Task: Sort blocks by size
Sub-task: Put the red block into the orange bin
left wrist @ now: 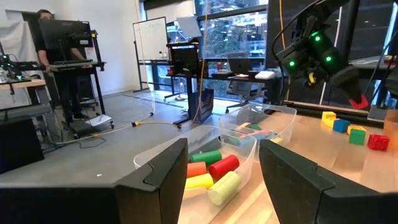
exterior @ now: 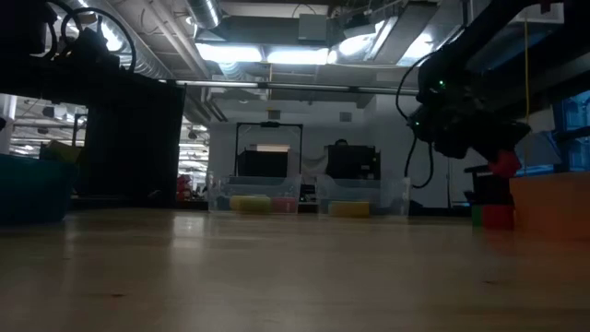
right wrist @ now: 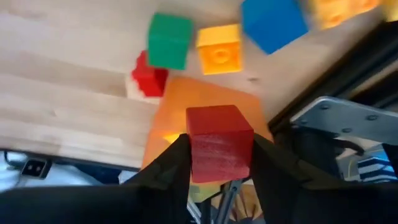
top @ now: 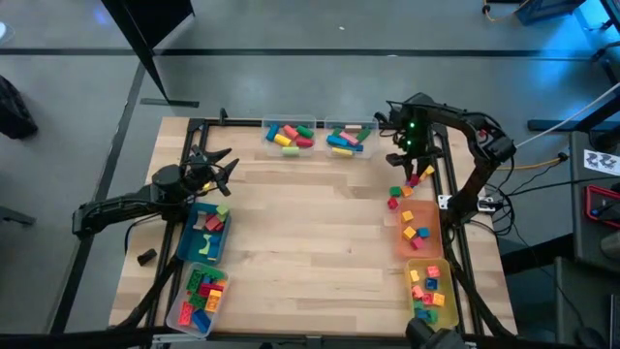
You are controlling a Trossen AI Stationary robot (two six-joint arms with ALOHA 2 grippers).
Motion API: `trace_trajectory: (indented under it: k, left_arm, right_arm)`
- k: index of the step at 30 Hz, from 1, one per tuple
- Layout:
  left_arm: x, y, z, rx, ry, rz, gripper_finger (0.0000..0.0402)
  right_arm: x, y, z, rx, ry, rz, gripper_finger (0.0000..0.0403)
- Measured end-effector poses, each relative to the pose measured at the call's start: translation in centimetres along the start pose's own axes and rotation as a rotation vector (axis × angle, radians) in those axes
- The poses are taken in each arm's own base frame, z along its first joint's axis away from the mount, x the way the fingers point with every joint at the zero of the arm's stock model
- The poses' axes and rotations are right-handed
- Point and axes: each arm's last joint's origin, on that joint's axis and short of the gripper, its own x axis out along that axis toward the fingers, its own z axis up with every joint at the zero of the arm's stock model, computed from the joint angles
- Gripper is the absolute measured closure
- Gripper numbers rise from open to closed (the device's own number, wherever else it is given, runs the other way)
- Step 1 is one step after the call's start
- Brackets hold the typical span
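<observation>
My right gripper [top: 417, 177] hangs above the table's right side, shut on a small red cube block [right wrist: 219, 143]; the cube also shows in the low view [exterior: 504, 164]. Below it, loose blocks rest flat on the wood: a green one [right wrist: 169, 40], a yellow one [right wrist: 219, 48], a blue one [right wrist: 273, 22] and a red one [right wrist: 149, 78]. An orange bin [top: 418, 231] holding a few blocks sits just nearer. My left gripper [top: 208, 165] waits open at the table's left, pointing level across it. My right gripper pinches the red cube by two opposite sides [right wrist: 198, 158] between its two fingers [right wrist: 171, 168]. The fingers slant downward from above. The cube is lifted clear of the table, above the edge of the orange bin [right wrist: 205, 106].
Two clear bins [top: 291, 136] [top: 349, 138] with coloured blocks stand at the far edge. A blue bin [top: 203, 233] and a clear bin [top: 199, 296] with blocks line the left, and a yellow bin [top: 431, 291] sits near right. The table's middle is bare wood.
</observation>
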Motion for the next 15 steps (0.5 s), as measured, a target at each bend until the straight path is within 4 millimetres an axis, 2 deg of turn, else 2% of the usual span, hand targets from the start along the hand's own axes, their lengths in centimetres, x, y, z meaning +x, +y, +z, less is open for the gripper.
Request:
trace_trajectory:
  k: [7,15]
  left_arm:
    - [0.0,0.0,0.0,0.0,0.0,0.0,0.0217]
    - [0.0,0.0,0.0,0.0,0.0,0.0,0.0217]
  right_arm:
    - [1.0,3.0,-1.5,-0.112,0.015,-0.033,0.025]
    - [2.2,6.6,-5.3,-0.306,-0.027,-0.143,0.026]
